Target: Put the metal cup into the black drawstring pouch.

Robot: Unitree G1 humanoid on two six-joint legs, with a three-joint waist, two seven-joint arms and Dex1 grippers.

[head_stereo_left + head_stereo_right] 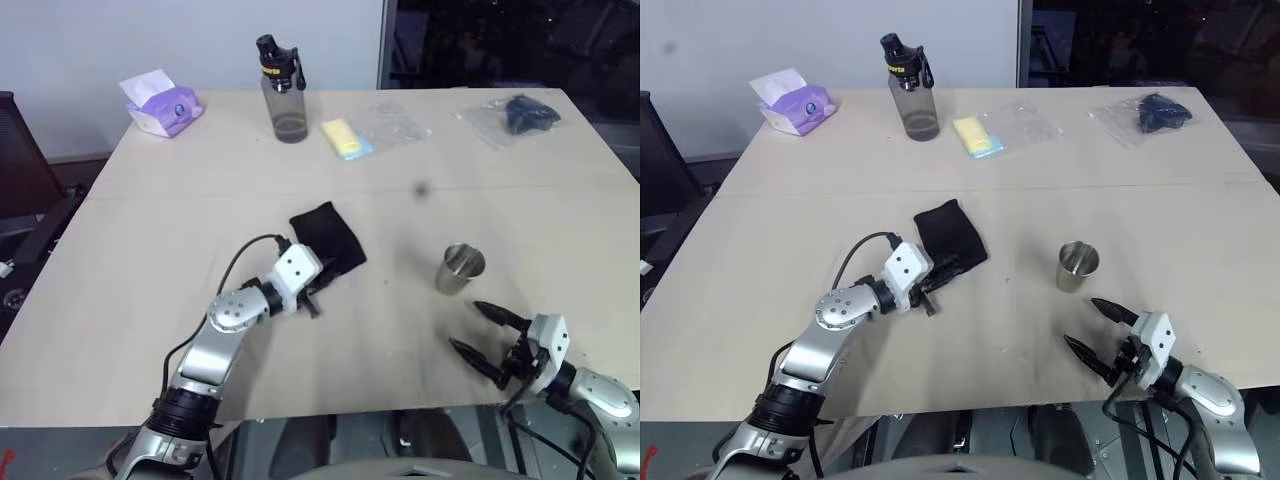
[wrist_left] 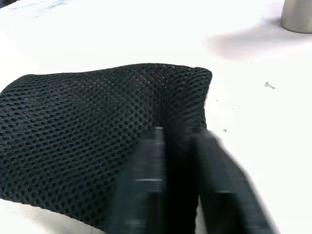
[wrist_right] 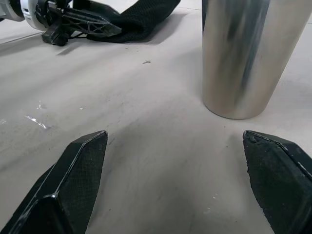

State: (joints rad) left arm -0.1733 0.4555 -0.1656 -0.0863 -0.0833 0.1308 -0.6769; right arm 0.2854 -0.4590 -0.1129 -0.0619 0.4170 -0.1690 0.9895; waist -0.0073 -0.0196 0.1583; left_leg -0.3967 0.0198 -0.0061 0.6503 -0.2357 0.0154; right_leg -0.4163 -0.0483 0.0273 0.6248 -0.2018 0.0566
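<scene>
The black drawstring pouch (image 1: 325,238), a soft mesh bag, lies flat near the middle of the table. My left gripper (image 1: 322,282) is at its near edge and shut on the fabric; in the left wrist view the fingers (image 2: 151,161) pinch the mesh (image 2: 83,136). The metal cup (image 1: 460,269) stands upright to the right of the pouch, apart from it. My right gripper (image 1: 467,326) is open just in front of the cup, near the table's front edge, with nothing between its fingers. In the right wrist view the cup (image 3: 241,53) stands just beyond the spread fingertips (image 3: 87,161).
A clear water bottle (image 1: 283,90) with a black cap stands at the back. Beside it lie a purple tissue pack (image 1: 165,105), a yellow sponge (image 1: 345,138), a clear plastic bag (image 1: 395,125) and a dark item in plastic wrap (image 1: 515,115). A black chair (image 1: 20,170) stands at the left.
</scene>
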